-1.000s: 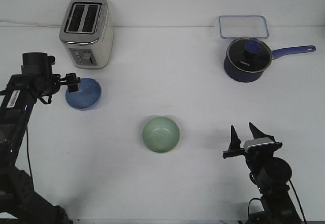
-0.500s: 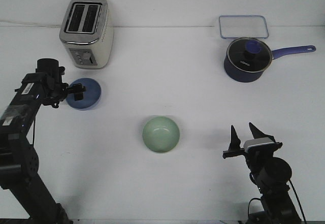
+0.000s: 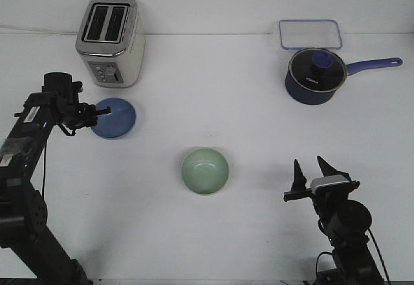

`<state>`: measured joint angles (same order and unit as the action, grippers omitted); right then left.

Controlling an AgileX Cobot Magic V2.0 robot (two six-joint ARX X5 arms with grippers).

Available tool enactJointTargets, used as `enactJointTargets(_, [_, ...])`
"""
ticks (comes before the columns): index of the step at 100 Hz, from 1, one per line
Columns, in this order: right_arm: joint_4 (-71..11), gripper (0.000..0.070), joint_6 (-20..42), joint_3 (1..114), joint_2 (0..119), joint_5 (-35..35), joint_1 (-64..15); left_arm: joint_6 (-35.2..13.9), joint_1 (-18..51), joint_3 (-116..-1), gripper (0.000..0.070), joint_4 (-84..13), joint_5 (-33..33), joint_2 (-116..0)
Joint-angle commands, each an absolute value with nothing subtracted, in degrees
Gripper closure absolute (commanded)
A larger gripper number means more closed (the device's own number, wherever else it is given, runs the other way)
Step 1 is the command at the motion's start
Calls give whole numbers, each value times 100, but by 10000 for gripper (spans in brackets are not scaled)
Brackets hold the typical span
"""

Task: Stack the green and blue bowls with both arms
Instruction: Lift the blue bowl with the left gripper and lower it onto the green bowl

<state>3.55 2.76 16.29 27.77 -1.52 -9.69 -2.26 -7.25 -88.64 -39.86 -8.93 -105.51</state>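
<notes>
Just left fingers (image 3: 102,111) on blue bowl (image 3: 116,119)

- Green bowl (image 3: 204,170) sitting upright mid-table, nothing touching it.
- Blue bowl (image 3: 114,118) lying up-left of green bowl, just below toaster (image 3: 109,39).
- Left gripper (image 3: 99,112) reaching onto blue bowl's near-left rim; finger spread unclear.
- Right gripper (image 3: 311,169) hovering right of green bowl, well apart, fingers spread and pointing up.
- Saucepan (image 3: 315,74) resting far up-right of green bowl, clear tray (image 3: 310,33) behind it.
</notes>
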Motion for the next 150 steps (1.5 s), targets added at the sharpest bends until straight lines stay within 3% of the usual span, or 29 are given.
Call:
enactJointTargets(1, [429,284,294,1669,2779,-145,-978,-263,-690,-8969,692,-4005,-1090,-10189])
enactJointTargets(23, [429,284,292,1669,2779,-145,-978,-401,-434,-8969,691,-4375,-1669,-9203])
enactJointTargets(47, [429,284,294,1669,2779,-145,-978,-480,438,-8965,691,-4775,-1723,-8748])
enactJointTargets(89, [427,284,294,1669,2779,-148,-978,-408,2335,-8927,691,-4982,-1719,-9253])
enactJointTargets(150, [427,284,296,1669,2779,-148,-978,-368,3234,-8927,687,-4862,-1719,-10156])
